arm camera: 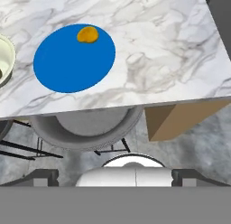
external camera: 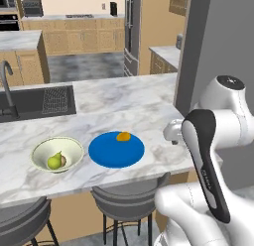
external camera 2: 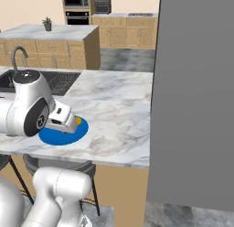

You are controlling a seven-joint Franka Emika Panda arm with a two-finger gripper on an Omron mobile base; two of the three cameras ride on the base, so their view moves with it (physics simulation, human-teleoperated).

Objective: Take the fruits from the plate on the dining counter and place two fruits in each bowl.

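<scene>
Left base view: a flat round bright blue plate [external camera: 116, 150] lay near the front edge of the long white marble dining counter [external camera: 124, 103], an orange-yellow oval fruit [external camera: 123, 136] at its far rim; beside it a glossy cream-white bowl [external camera: 57, 154] held a yellow-green pear [external camera: 54, 161] — another fruit behind it.
Right base view: the arm hid part of the plate [external camera 2: 61, 137].
Hand view: plate [arm camera: 74, 57] and fruit [arm camera: 87, 34] sat toward the counter's front edge.
Gripper: spread wide, gripping nothing — its tips indistinct.

Bare marble counter [external camera: 124, 103] lies open beyond plate [external camera: 116, 149].
</scene>
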